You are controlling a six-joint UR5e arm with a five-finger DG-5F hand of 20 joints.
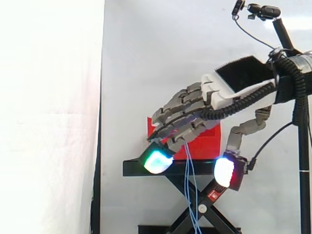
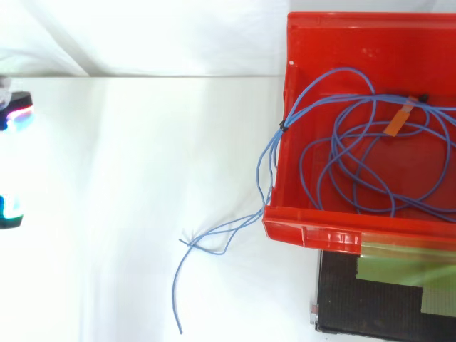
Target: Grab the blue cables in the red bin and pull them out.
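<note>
Robot hand angled down-left, fingers extended, loosely spread — thumb hanging low, well apart

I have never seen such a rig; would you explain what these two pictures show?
A robot arm ends in a hand with fingers and a thumb; the glowing pads are its fingertips. One picture looks level from the side, the other straight down. A red bin sits on a black stand. Blue cables lie coiled in the bin, some strands trailing over its wall. The hand is open and holds nothing; from above, its fingertips sit clear of the bin.
</note>
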